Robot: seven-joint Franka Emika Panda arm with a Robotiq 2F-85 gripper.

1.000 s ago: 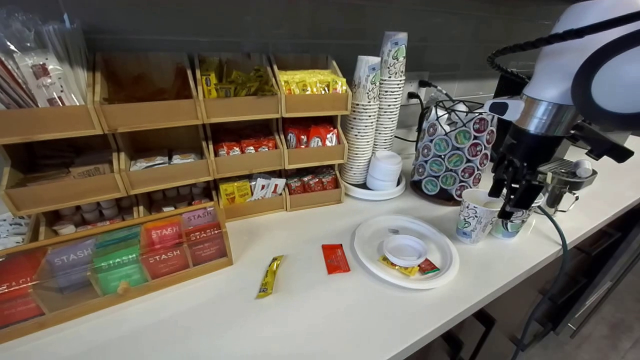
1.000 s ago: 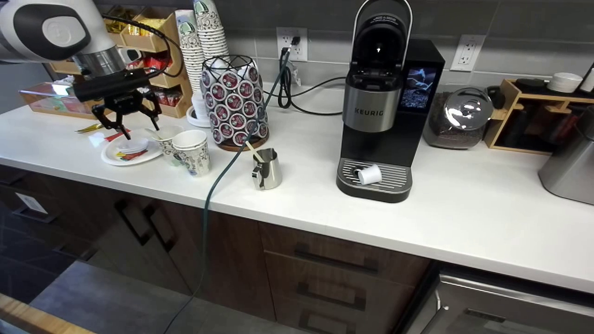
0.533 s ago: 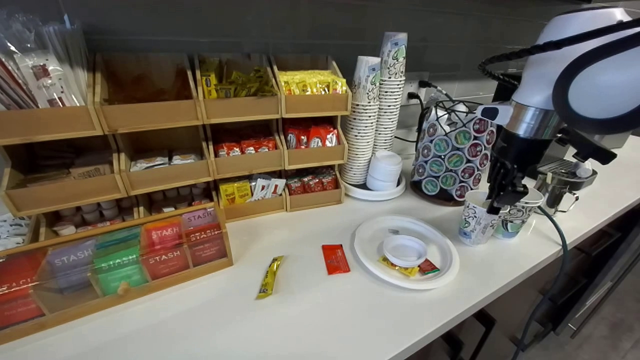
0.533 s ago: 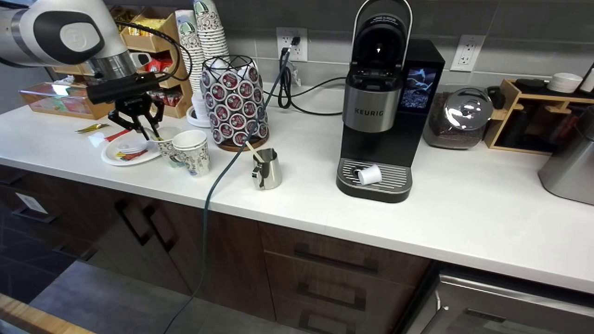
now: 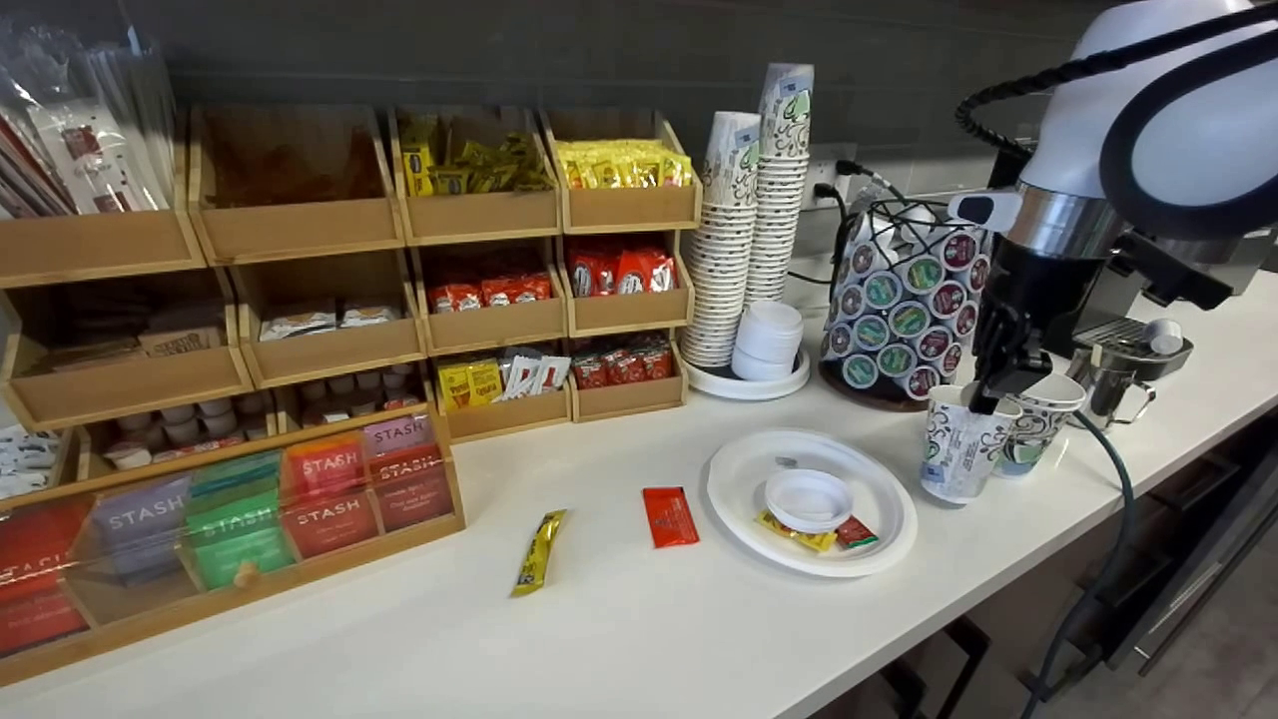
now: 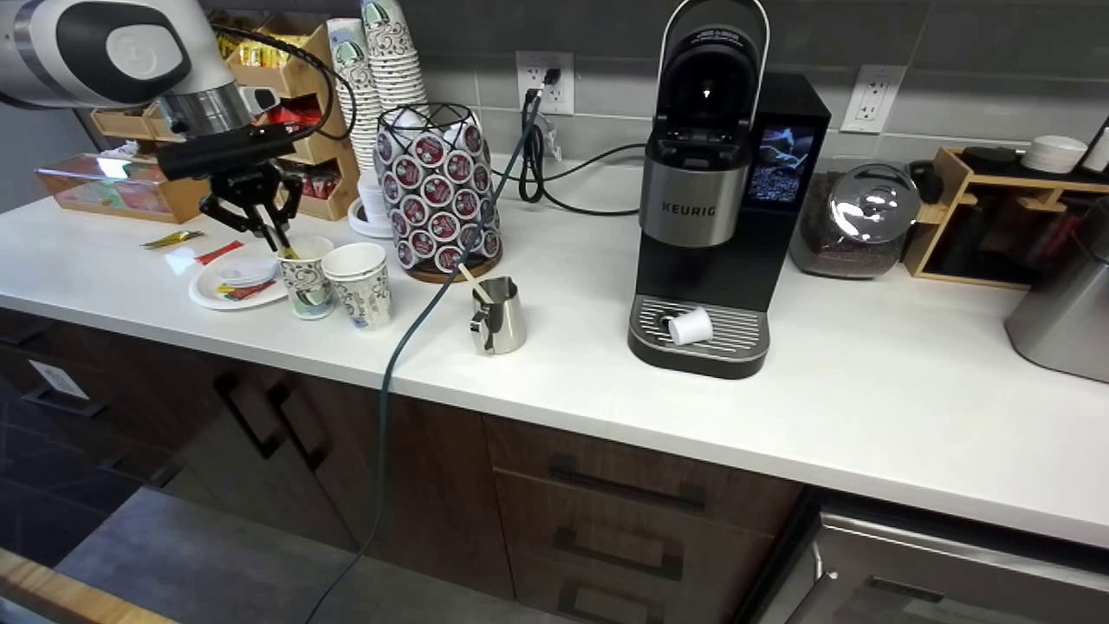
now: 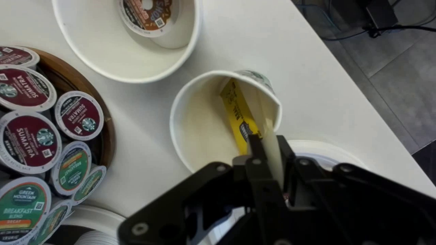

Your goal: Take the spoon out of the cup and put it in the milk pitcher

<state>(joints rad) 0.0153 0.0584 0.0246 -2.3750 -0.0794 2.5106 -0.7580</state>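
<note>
Fingers [image 7: 258, 166] clamped on spoon [image 7: 274, 154], end in cup [image 7: 201, 126] w/ ylw pkt [image 7: 237, 114].

In an exterior view, STASH is written in big letters on a green packet [image 5: 240, 544], a purple packet [image 5: 145, 534], a pink packet [image 5: 327, 465] and a red packet [image 5: 329, 524]. KEURIG is printed on the silver front of the coffee machine [image 6: 693, 208] in an exterior view. In the wrist view, SUMATRA is printed on three dark red coffee pods [image 7: 29, 144], with a round green Starbucks sign [image 7: 45, 137] on each. GREEN MOUNTAIN, BREAKFAST BLEND, DECAF and KEURIG are shown on a green coffee pod [image 7: 24, 211]. SHOP can be read on a brown coffee pod [image 7: 148, 15], and REAL on a yellow packet [image 7: 240, 119]. Smaller print cannot be read.
</note>
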